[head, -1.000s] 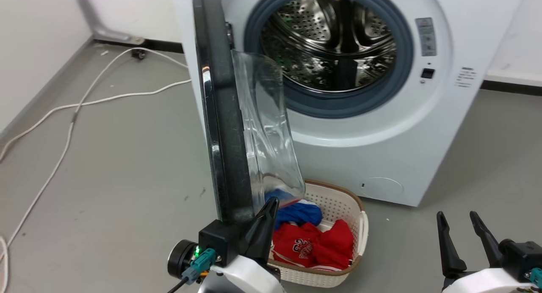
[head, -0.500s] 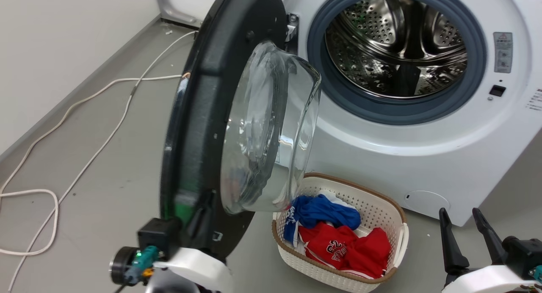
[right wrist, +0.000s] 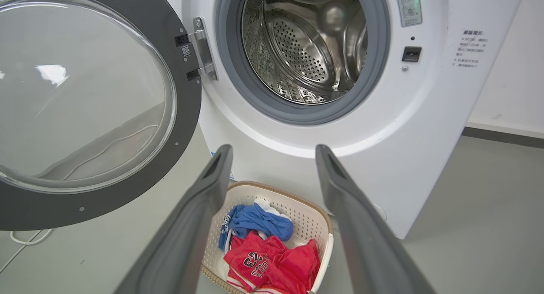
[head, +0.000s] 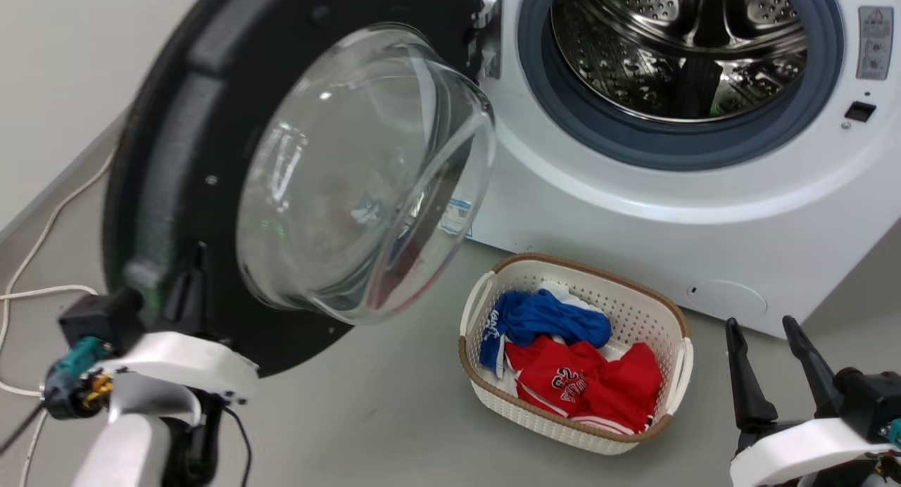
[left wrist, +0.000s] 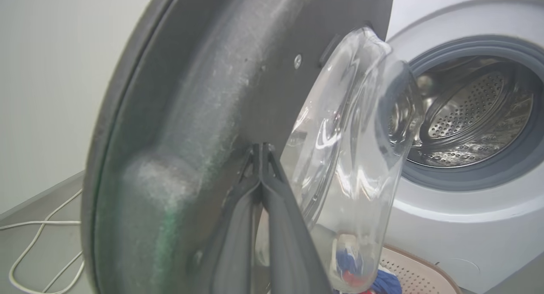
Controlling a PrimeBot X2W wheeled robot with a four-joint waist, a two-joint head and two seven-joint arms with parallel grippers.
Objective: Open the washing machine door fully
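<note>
washing machine door (head: 169, 163): hanging open left of washing machine (head: 633, 212), black-rimmed, clear glass bulging
left gripper (left wrist: 260, 146): fingers pressing together at door rim
right gripper (head: 760, 325): fingers gaping apart

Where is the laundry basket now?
Head view, lower centre: the cream perforated plastic basket sits on the grey floor before the white front-loading washing machine, right of its open black-rimmed glass door.

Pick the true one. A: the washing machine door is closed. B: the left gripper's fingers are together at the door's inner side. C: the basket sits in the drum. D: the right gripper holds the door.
B: the left wrist view shows the left gripper shut, tips at the dark inner face of the washing machine door.
</note>
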